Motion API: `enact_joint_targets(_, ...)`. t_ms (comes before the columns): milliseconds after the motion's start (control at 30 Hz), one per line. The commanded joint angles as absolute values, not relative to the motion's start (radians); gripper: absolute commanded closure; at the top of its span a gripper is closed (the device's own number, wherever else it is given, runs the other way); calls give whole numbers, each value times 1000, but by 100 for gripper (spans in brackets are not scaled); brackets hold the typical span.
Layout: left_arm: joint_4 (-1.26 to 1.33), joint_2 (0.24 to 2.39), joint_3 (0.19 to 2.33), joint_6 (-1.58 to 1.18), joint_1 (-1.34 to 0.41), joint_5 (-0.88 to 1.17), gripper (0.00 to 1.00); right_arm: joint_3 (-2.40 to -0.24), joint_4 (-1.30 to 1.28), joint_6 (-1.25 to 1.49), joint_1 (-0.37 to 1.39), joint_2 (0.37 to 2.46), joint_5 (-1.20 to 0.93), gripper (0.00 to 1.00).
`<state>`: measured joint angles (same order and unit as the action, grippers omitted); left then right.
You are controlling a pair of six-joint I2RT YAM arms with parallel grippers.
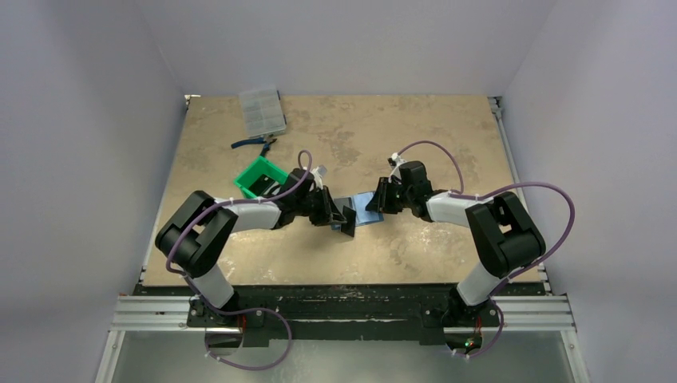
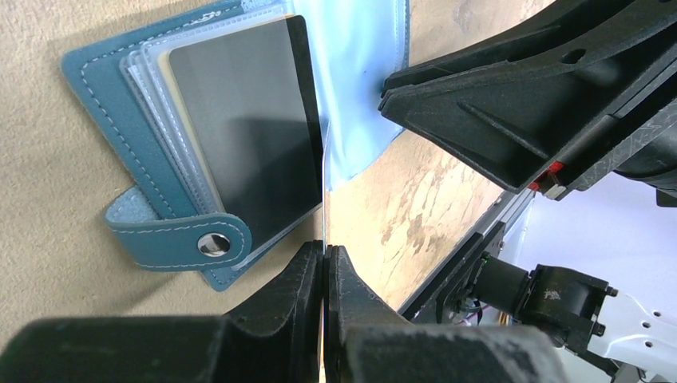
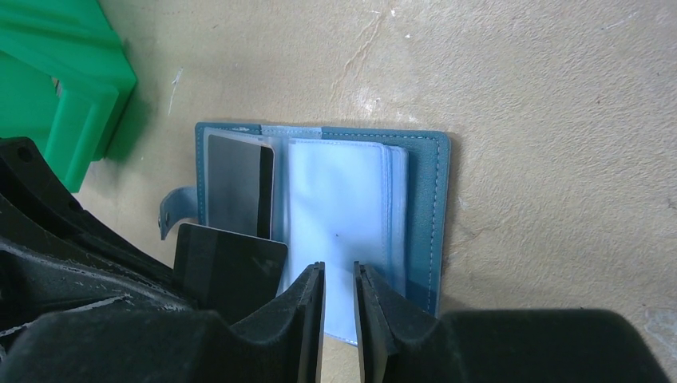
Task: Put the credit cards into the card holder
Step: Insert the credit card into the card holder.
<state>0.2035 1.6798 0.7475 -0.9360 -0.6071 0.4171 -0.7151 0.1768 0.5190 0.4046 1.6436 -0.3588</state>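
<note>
Card insertion, partly complete. The card holder (image 3: pixel 429 223), a small teal-blue stitched folding wallet, lies open and flat on the tan mottled table (image 1: pixel 415 136), about mid-table, between the two grippers and near the green plastic tray (image 3: pixel 72 72). Its inner leaves are clear to pale-blue plastic sleeves stacked like pages. A clasp tab (image 2: pixel 180 239) with a metal snap projects from one cover edge. One item is done: the seated credit card (image 3: pixel 239 187), a dark rectangular card, shows through a clear sleeve on the tab side of the wallet. The held credit card (image 3: pixel 231 275), a thin, dark, glossy rectangle, is not yet in. The left gripper (image 2: pixel 323 254) is clenched on its edge, so its own wrist view shows the card nearly edge-on. The card stands at the wallet's edge on the tab side, outside every pocket; whether it touches that edge cannot be told. The right gripper (image 3: pixel 339 271) has its fingers drawn close with their tips on or just over a pale-blue sleeve leaf (image 3: pixel 339 191), not pinching it. Left to do, by this reading: slip the held card into an open sleeve and let go. Whether further cards wait elsewhere, for instance in the tray, cannot be told.
</note>
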Motion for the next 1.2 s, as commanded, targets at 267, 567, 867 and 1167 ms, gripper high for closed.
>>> enact_joint_targets(267,339,1739,742,-960,-574,486,100,-698,167,499,400,1672,-344,73)
enact_joint_targets(567,452,1783,736,-1006,-553,520,100,-701,166,495,400,1676,-348,73)
enact_joint_targets(867,605,1829,709,-1110,-552,484,100,-706,166,495,400,1684,-357,73)
enact_joint_targets(1167,600,1836,717,-1105,-552,429,100,-707,166,495,400,1690,-362,73)
